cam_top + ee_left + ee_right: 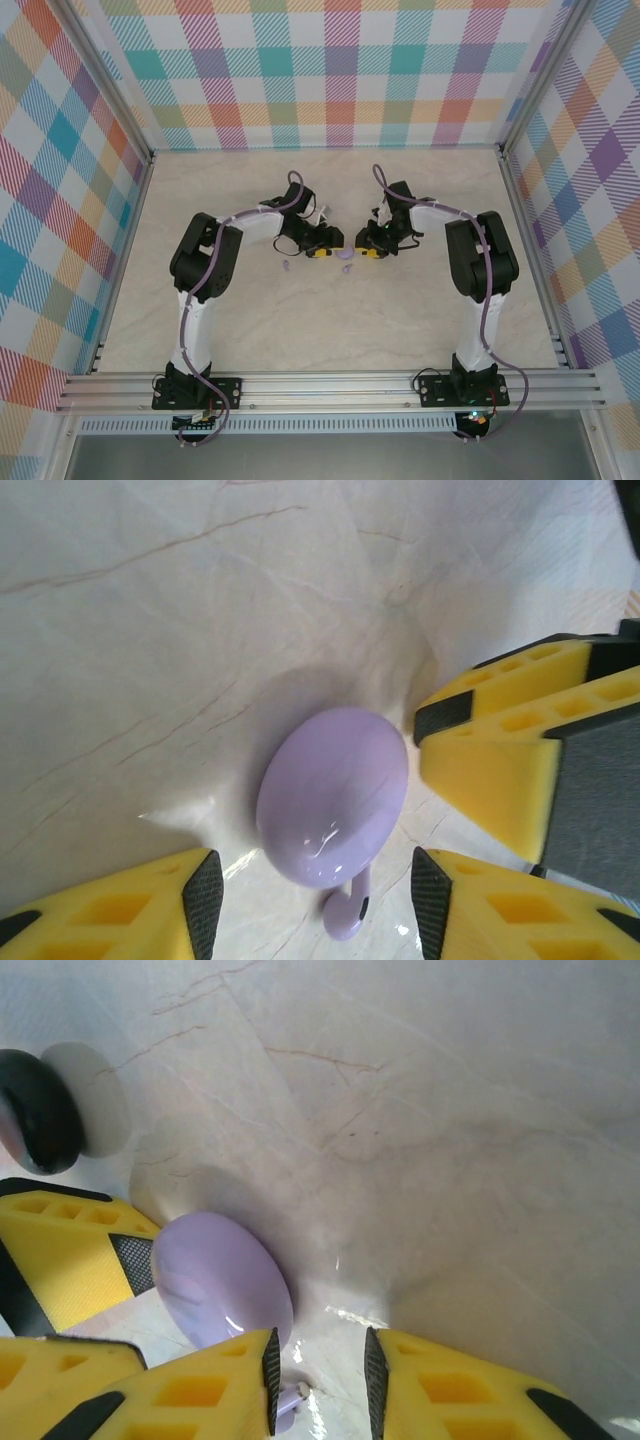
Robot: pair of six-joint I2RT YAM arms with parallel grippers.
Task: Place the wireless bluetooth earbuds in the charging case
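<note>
Work is at the very start, as I judge it: no earbud is seated yet. The lilac charging case [332,795] lies near the middle of the table [250,330], well apart from every edge. It looks like a smooth closed pebble, with no raised lid that I can make out. Both arms reach in over it, one from each side. The left gripper [315,885] hangs low with its jaws well apart and holds nothing. Between its yellow fingers [130,915] are bare table, the near end of the case and one lilac earbud [345,918] lying just beside the case. The right gripper [320,1360] has its jaws parted by a narrower gap and grips nothing. One of its fingers sits right against the case, though I cannot tell whether it presses on it. A second lilac earbud [286,265] lies a little way off toward the left edge. The next move, I would say, calls for one gripper to pin the case while the other gets the lid up. Only then can the tiny bud be pinched by its stem. I can read no brand, label or lettering on anything.
</note>
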